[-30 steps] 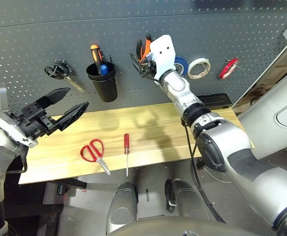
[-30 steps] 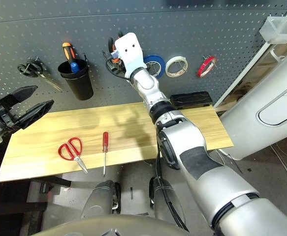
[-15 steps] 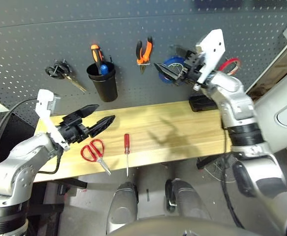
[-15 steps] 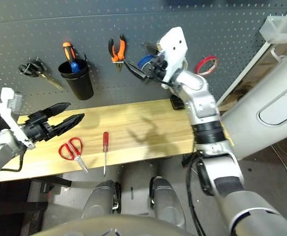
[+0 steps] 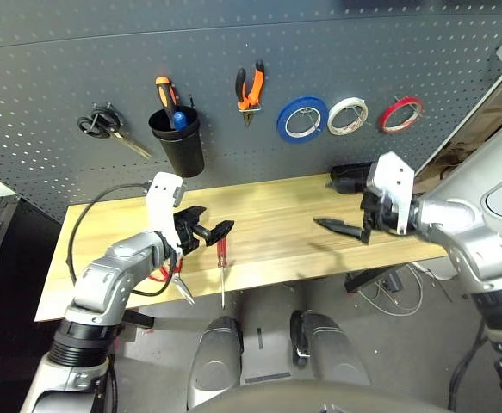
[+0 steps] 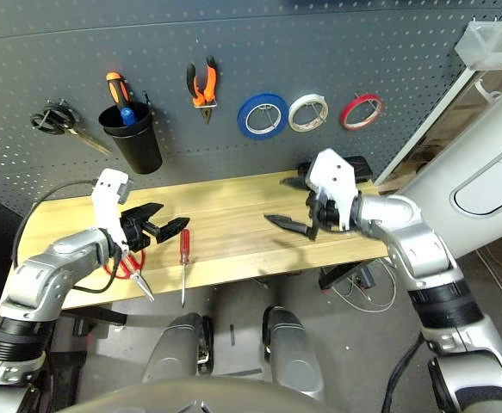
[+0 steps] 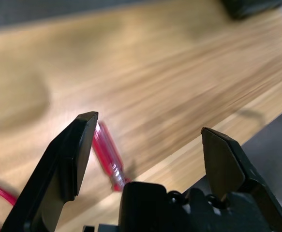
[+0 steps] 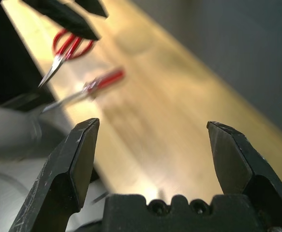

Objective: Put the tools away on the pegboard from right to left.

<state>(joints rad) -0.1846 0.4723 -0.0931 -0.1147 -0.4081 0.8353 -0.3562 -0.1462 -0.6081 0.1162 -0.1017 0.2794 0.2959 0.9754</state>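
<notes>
Hovering wide open and empty, the left end effector (image 5: 206, 233) lines up on the red-handled screwdriver (image 5: 221, 258) lying on the worktop (image 5: 276, 215), scissors (image 6: 130, 265) beside it; pliers (image 5: 250, 86) and red tape ring (image 5: 401, 113) already hang on the pegboard (image 5: 78, 52). Right end effector (image 5: 341, 205) draws back from the pegboard, splayed, holding nothing.

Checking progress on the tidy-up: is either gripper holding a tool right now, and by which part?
Nothing is held. The left gripper hangs open over the red screwdriver on the table; the right gripper is open and empty above the table.
</notes>
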